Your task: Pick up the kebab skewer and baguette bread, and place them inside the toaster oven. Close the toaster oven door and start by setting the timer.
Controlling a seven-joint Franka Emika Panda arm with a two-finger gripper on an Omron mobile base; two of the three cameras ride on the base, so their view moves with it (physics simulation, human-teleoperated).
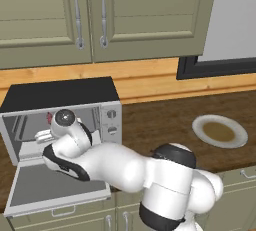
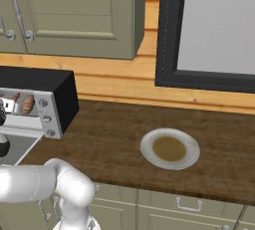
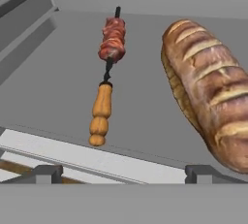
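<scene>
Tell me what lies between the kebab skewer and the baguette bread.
Nothing: in the hand view, bare grey oven floor separates the kebab skewer from the baguette bread.

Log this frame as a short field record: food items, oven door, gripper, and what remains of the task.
kebab skewer: lying on the floor inside the toaster oven, free of the gripper
baguette bread: lying beside the skewer inside the oven, apart from it
toaster oven door: folded down, open
gripper: open, empty, at the oven mouth, pointing in
plate: on the counter to the oven's right, nothing on it
remaining: close the door, set the timer knob
</scene>
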